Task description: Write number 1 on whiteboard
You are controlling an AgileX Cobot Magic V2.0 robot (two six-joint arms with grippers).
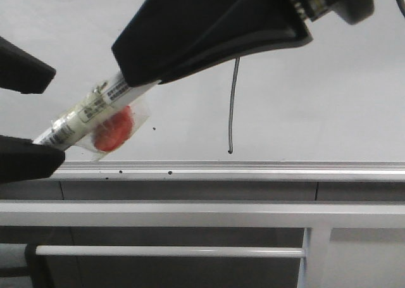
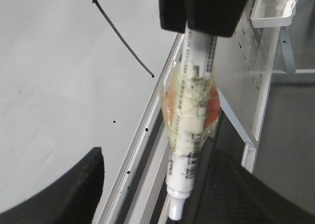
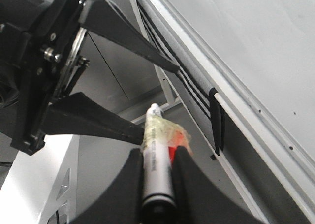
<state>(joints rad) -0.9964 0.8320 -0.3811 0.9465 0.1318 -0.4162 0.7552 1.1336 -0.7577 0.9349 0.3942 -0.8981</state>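
**Marker clamped in the right pincer, left pincer spread beside it**

While the front view sets the scene, it hides the top of the number 1 point(image 1: 231, 104): the thin black stroke emerges from behind the right pincer point(image 1: 136, 82) and runs down the whiteboard point(image 1: 329, 92), ending just above the silver rail point(image 1: 253, 169). The left wrist view alone shows the stroke whole point(image 2: 120, 34), with a small flag at one end, lying on the pale board point(image 2: 54, 76) near the rail point(image 2: 147, 130) and a few black specks.

The right pincer is closed on a white marker point(image 1: 85, 114) wrapped in clear tape over a red patch point(image 1: 114, 128). In the right wrist view the marker point(image 3: 156, 160) sits tight between the two dark fingers point(image 3: 130, 184), its far end pointing between the prongs of the left pincer point(image 3: 147, 98).

That left pincer stands wide apart; the front view shows only its two black tips at the picture's edge point(image 1: 25, 117), the lower one touching or just beside the marker's end. From the left wrist, the marker point(image 2: 189, 125) hangs in the gap between the fingers point(image 2: 69, 189), gripped at its other end by the right pincer point(image 2: 202, 10). The marker's tip does not touch the board.
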